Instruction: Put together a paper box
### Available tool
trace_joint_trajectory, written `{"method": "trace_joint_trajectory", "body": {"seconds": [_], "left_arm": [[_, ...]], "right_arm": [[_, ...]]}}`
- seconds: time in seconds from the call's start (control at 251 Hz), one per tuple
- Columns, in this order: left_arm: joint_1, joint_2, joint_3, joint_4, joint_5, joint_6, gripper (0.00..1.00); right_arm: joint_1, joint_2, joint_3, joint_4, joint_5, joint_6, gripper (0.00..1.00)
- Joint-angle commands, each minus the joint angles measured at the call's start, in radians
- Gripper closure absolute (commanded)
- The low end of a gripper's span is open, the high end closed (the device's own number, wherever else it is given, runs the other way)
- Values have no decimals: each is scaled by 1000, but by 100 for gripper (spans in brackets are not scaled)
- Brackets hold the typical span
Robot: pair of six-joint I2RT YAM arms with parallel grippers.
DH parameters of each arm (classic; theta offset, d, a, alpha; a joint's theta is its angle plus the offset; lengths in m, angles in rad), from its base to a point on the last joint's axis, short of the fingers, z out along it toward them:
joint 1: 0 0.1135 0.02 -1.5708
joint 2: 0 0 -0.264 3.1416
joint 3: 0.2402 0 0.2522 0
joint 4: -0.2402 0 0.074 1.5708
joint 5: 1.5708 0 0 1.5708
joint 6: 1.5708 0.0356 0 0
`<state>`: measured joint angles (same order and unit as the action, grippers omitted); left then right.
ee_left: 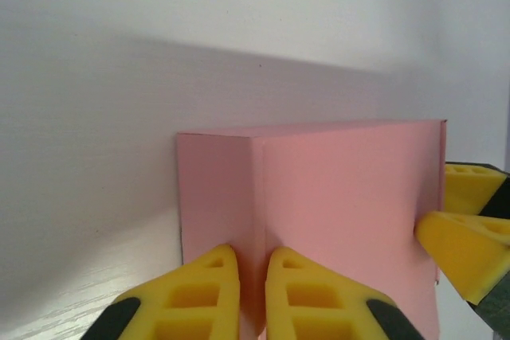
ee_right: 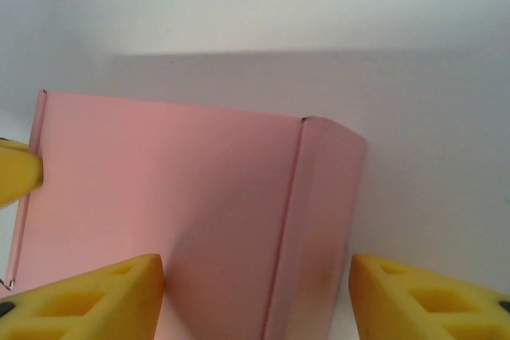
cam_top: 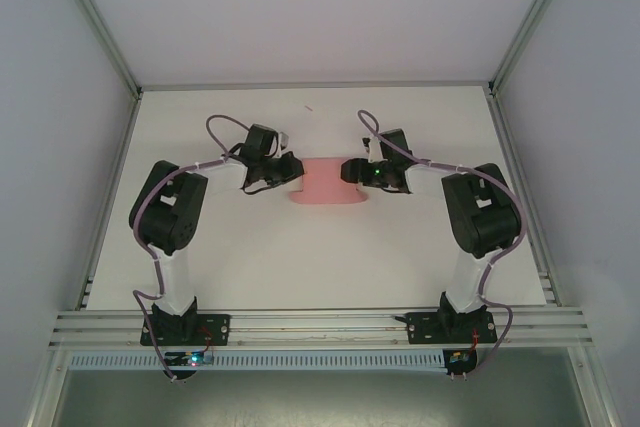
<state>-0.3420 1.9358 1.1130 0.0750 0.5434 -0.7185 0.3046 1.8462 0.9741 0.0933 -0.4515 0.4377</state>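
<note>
The pink paper box (cam_top: 325, 188) lies on the middle of the white table between my two grippers. In the left wrist view the paper box (ee_left: 351, 197) has a raised crease running toward the camera. My left gripper (ee_left: 253, 256) is shut on that crease, with its yellow pads pressed against the card from both sides. My right gripper (ee_right: 256, 264) stands open around the box's other end (ee_right: 175, 189), one pad over the top panel and one just beyond the folded side panel. From above, the left gripper (cam_top: 296, 175) and right gripper (cam_top: 347, 169) face each other across the box.
The white table (cam_top: 320, 267) is bordered by an aluminium rail (cam_top: 320, 325) at the near edge, where both arm bases stand. Grey enclosure walls with corner posts (cam_top: 100, 27) rise at the left, right and back. A small mark (cam_top: 309, 108) lies far back.
</note>
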Motion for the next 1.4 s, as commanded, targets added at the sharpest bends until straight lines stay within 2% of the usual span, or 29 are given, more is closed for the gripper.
{"method": "trace_joint_trajectory", "body": {"seconds": [0.0, 0.152, 0.311, 0.559, 0.75, 0.822, 0.966, 1.018, 1.109, 1.169, 1.189, 1.197, 1.281, 1.333, 1.397], "left_arm": [[35, -8, -100, 55, 35, -43, 91], [63, -25, -193, 176, 83, -53, 99], [83, -29, -263, 337, 132, -108, 100], [85, -45, -249, 292, 124, -69, 100], [84, -22, -254, 330, 131, -92, 100], [84, -18, -262, 351, 134, -100, 100], [85, -32, -256, 344, 150, -68, 100], [85, -55, -249, 331, 150, -37, 92], [84, -128, -228, 282, 130, 39, 68], [84, -197, -212, 250, 126, 115, 26], [82, -225, -212, 246, 129, 144, 4], [80, -236, -212, 243, 127, 155, 1], [63, -370, -197, 160, 87, 337, 0], [31, -462, -181, 74, -11, 489, 0], [-55, -550, -163, -25, -113, 710, 0]], "right_arm": [[-8, -86, -34, -25, -17, 36, 33], [-10, -142, -41, -36, -75, 84, 27], [-10, -134, -40, -33, -146, 137, 19], [-1, -47, -9, -33, -238, 190, 16], [30, -14, 0, -32, -274, 201, 14], [33, -9, -3, 0, -292, 210, 22], [35, -26, -5, 62, -317, 248, 54], [34, -42, -7, 60, -309, 258, 60], [26, -88, -24, 56, -287, 275, 62], [15, -125, -33, 32, -277, 280, 62], [12, -138, -35, 24, -275, 281, 61], [11, -143, -36, 20, -275, 282, 61], [-1, -189, -48, -7, -293, 292, 56], [-8, -215, -59, -12, -303, 308, 59], [-19, -246, -69, -25, -311, 350, 60]]}}
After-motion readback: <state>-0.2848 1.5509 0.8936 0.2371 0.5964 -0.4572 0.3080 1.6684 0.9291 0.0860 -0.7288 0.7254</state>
